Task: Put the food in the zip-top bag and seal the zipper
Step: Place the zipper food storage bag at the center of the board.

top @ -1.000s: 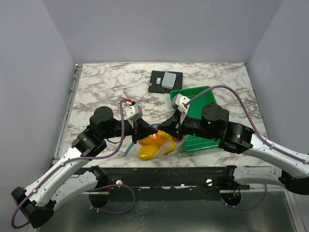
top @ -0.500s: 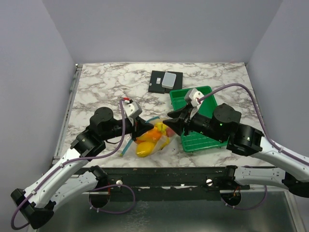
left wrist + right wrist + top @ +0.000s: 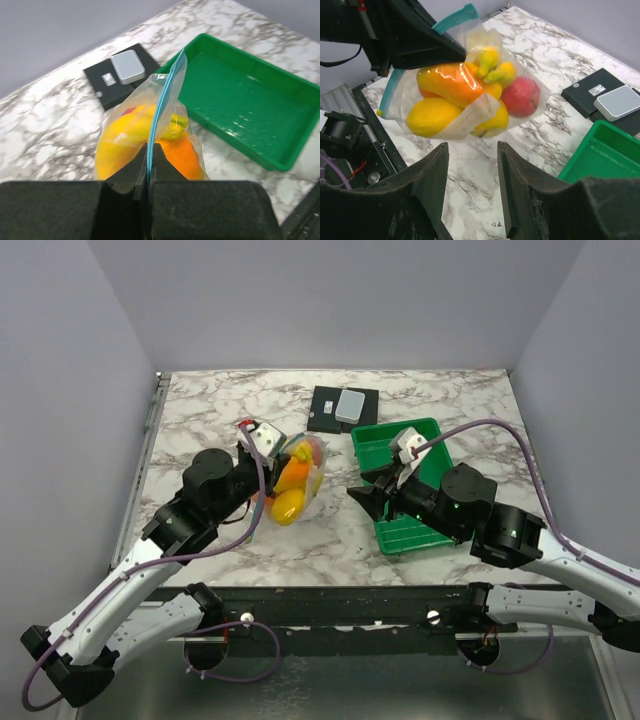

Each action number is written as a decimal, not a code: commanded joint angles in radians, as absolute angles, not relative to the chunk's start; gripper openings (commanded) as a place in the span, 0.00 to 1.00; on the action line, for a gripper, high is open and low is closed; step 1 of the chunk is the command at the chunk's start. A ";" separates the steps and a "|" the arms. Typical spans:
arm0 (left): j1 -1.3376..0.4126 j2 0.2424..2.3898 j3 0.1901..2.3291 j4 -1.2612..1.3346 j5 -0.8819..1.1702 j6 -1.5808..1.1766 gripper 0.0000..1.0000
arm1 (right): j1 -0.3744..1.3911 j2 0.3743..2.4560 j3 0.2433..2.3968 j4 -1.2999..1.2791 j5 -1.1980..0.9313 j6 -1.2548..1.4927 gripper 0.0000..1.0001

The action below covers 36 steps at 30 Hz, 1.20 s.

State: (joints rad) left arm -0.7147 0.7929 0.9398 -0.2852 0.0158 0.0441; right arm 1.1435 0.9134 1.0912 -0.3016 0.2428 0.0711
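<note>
Top view, step: all the food looks to be inside the zip-top bag (image 3: 296, 480). The step in hand is the seal, and I judge it done or nearly done.
Top view, bag: it hangs at 9 o'clock of the middle of the table (image 3: 210, 410), packed with yellow and orange.
Top view, left gripper (image 3: 276, 454): it sits at the bag's 10 o'clock, clamped on the mouth edge.
Top view, right gripper (image 3: 366, 496): it is at the bag's 4 o'clock and apart from it, just beside the left wall of the green tray (image 3: 372, 435).
Top view, bystanders: a black slab (image 3: 322, 412) with a grey box (image 3: 351, 405) on it lies at the bag's 1 o'clock.
Left wrist, jaws: they are fully closed on the zipper (image 3: 161, 107). The light-blue strip runs toward 12 o'clock as a single line and seems pressed together where it shows.
Left wrist, food (image 3: 117, 142): yellow lies at 9 o'clock of the strip, and an orange piece (image 3: 181, 155) at 3 o'clock.
Right wrist, jaws: they stand about half apart with nothing between them. The bag is at 12 o'clock and not touched.
Right wrist, bag's look: the film is clear, soft and crinkled, and it bulges above the marble. A red fruit (image 3: 521, 96) is at 3 o'clock, a yellow fruit (image 3: 427, 117) at 8 o'clock, and small yellow-green pieces are on top.
Next move: confirm that no gap is left along the strip. If one is, the right jaws must pinch the strip and slide along it. Otherwise the bag should be lowered gently, since the load will slump.
</note>
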 commanded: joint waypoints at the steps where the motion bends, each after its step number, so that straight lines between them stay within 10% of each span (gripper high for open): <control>1: -0.713 0.857 1.006 -0.264 -0.254 0.150 0.00 | 1.141 0.912 1.074 -0.298 0.284 0.078 0.49; 14: -0.712 1.064 0.970 -0.074 -0.613 0.333 0.00 | 1.141 0.853 1.012 -0.287 0.309 0.083 0.51; 36: -0.794 1.327 0.926 -0.104 -0.394 0.006 0.00 | 1.142 0.695 0.929 -0.316 0.306 0.124 0.56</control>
State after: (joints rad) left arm -0.7475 1.2995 0.9455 -0.0925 -0.4469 0.1329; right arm 1.1435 0.7162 0.9443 -0.3012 0.2844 0.1062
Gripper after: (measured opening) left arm 0.005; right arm 0.556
